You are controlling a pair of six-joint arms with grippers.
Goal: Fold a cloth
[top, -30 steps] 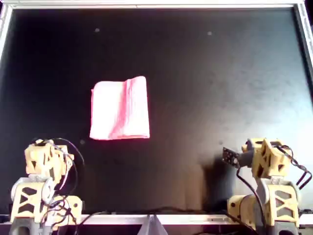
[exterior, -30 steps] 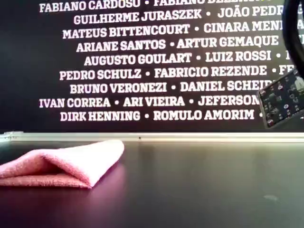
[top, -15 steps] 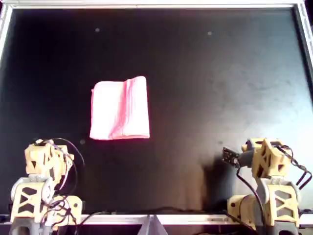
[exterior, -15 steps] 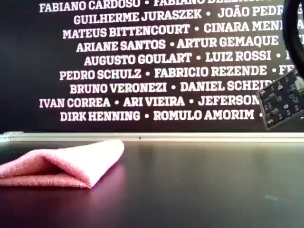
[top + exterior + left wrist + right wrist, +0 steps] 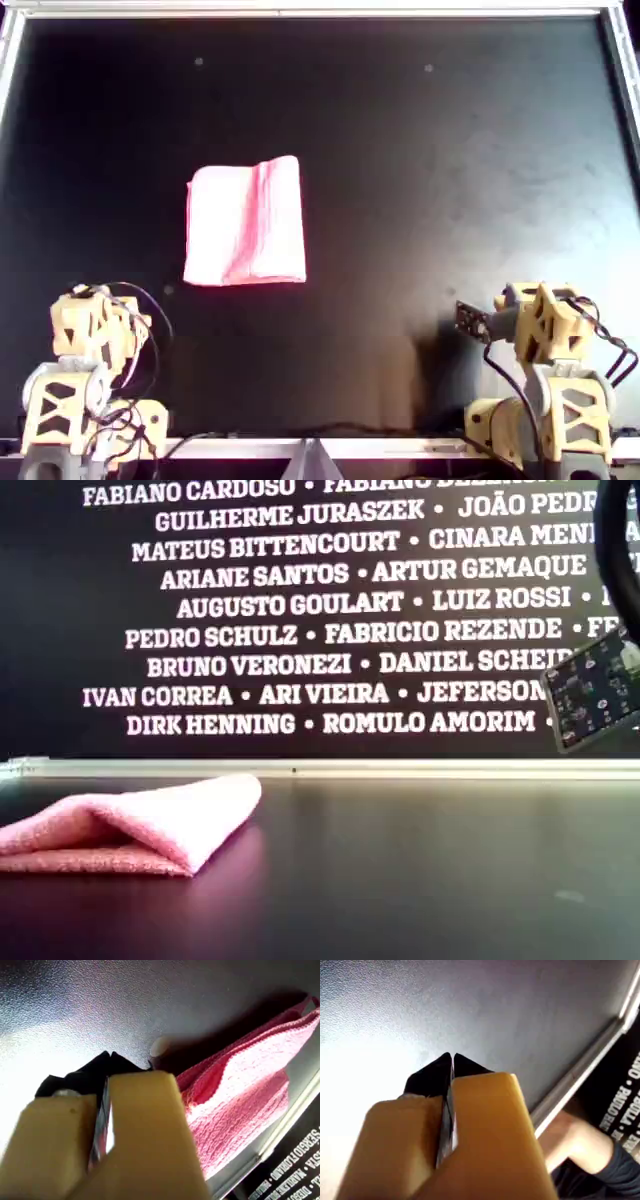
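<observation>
The pink cloth point(image 5: 245, 222) lies folded into a rectangle on the black table point(image 5: 430, 180), left of the middle in the overhead view. In the exterior view the cloth point(image 5: 130, 825) shows its folded layers at the left. My first gripper point(image 5: 107, 1055) is shut and empty, apart from the cloth point(image 5: 240, 1105), which lies a short way beyond its tips. Its arm point(image 5: 92, 335) is drawn back at the overhead view's near left. My second gripper point(image 5: 452, 1056) is shut and empty over bare table. The other arm point(image 5: 545, 330) is drawn back at the near right.
A metal rim point(image 5: 320, 10) frames the table. A dark wall with white names point(image 5: 300, 610) stands behind it. A small circuit board point(image 5: 593, 697) on an arm hangs at the exterior view's right. A person's arm point(image 5: 585, 1152) shows beyond the table edge in the second wrist view.
</observation>
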